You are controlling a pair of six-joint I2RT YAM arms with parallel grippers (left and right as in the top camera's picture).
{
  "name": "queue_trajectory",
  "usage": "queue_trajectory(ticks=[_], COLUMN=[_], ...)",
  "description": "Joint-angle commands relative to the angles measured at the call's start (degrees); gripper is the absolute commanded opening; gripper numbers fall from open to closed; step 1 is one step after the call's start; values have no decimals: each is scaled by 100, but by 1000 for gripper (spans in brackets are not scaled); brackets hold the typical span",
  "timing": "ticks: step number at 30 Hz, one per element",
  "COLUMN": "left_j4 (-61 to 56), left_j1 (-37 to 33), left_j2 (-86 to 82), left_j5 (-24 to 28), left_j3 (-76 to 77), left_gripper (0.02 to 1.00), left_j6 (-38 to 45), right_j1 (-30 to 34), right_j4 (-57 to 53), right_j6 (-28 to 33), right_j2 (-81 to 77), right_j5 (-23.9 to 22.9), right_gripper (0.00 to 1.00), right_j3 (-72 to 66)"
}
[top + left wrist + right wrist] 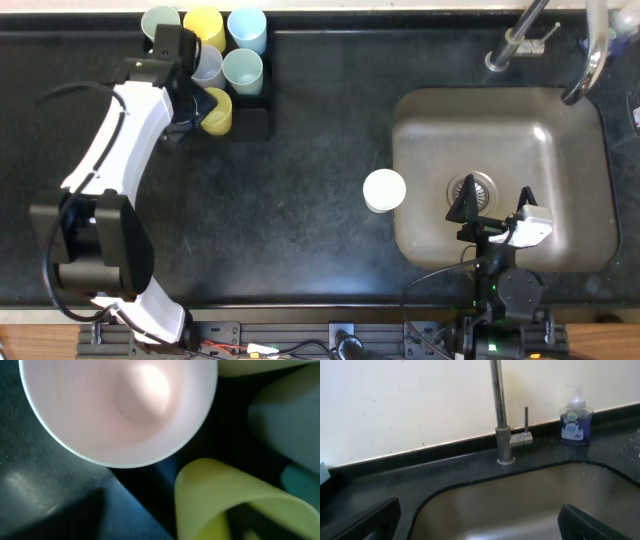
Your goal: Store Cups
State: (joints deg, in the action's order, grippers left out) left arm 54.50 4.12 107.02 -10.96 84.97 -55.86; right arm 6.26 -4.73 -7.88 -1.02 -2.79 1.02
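Observation:
A black cup rack point(252, 122) stands at the counter's back left with several cups in it: green point(158, 20), yellow point(206, 24), light blue point(247, 27), teal point(242, 70) and a pale one point(208, 66). Another yellow cup point(216, 110) sits at the rack's front, right beside my left gripper point(190, 98). The left wrist view looks down into the pale cup point(120, 405), with the yellow cup point(225, 502) close below. A white cup point(384, 190) stands alone on the counter left of the sink. My right gripper point(492, 205) hangs open over the sink, holding nothing.
The steel sink point(420, 120) fills the right side, its drain point(472, 187) under the right gripper. A faucet point(501, 425) and a soap bottle point(576, 422) stand behind it. Dark counter point(300, 230) lies between the rack and the sink.

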Motion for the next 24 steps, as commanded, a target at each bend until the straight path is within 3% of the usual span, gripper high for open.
queue_trajectory(ticks=[1, 17, 24], left_j4=[-2, 33, 446], left_j1=[-9, -9, -7], left_j2=[24, -1405, -2754], left_j5=[-31, -72, 59], left_j3=[-26, -26, -26], left_gripper=[1000, 1000, 1000], left_j6=[-120, -70, 688], right_j1=[-28, -28, -28], right_j4=[31, 31, 31], right_j6=[-28, -28, -28], right_j2=[35, 35, 35], right_j5=[42, 42, 42], right_gripper=[998, 998, 998], right_j3=[-72, -72, -72])
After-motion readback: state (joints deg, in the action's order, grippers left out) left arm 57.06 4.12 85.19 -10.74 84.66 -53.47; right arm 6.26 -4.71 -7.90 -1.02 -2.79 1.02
